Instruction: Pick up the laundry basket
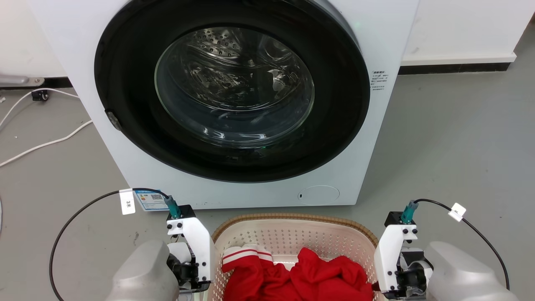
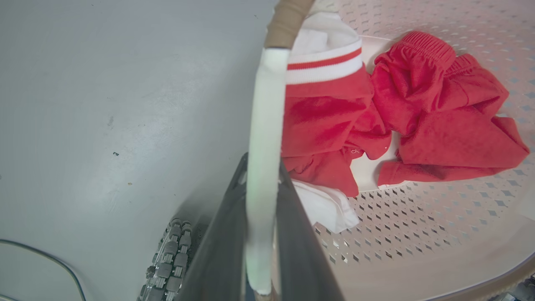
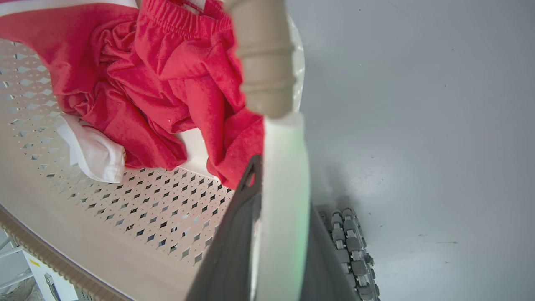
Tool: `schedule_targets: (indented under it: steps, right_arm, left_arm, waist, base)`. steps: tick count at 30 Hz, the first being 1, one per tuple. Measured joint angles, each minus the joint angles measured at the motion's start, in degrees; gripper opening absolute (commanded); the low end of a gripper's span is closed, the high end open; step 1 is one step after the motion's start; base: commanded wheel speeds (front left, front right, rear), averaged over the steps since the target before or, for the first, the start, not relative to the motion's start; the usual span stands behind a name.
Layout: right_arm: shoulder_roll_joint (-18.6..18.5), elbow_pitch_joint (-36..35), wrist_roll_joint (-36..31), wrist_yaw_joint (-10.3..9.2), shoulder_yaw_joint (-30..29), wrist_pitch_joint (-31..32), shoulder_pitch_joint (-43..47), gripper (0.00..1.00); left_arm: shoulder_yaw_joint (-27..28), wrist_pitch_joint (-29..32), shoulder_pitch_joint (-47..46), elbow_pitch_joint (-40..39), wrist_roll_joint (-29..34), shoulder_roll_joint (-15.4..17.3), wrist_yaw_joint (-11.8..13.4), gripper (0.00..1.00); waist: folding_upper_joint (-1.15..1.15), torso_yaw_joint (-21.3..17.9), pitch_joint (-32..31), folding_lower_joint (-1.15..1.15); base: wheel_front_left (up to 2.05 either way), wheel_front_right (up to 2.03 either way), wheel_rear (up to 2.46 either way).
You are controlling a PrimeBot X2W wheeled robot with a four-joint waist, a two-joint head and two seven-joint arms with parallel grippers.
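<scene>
The left gripper [image 2: 262,175] and right gripper [image 3: 281,188] each clench an opposite side rim of the laundry basket [image 1: 292,218], so it should lift level.

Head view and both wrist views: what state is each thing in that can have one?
washing machine door: shut.
laundry basket: upright, red and white clothes inside; lifted or not, cannot tell.
left gripper: shut on the basket's side wall.
right gripper: shut on the opposite side wall.
</scene>
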Motion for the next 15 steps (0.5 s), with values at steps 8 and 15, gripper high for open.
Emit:
schedule_targets:
  steps: [8,15]
  right_arm:
    - [0.0,0.24,0.55,0.03,0.36,-0.12,0.0,0.0]
    - [0.05,0.51,0.77,0.04,0.67,-0.07,-0.01,0.0]
  left_arm:
    - [-0.86,-0.32,0.0,0.01,-0.99,0.07,0.0,0.0]
    - [-1.38,-0.52,0.0,0.05,-1.54,0.08,0.0,0.0]
  waist:
    - [0.0,0.18,0.03,0.0]
    - [0.0,0.11,0.04,0.0]
  base:
    - [0.0,0.0,0.0]
    - [0.0,0.0,0.0]
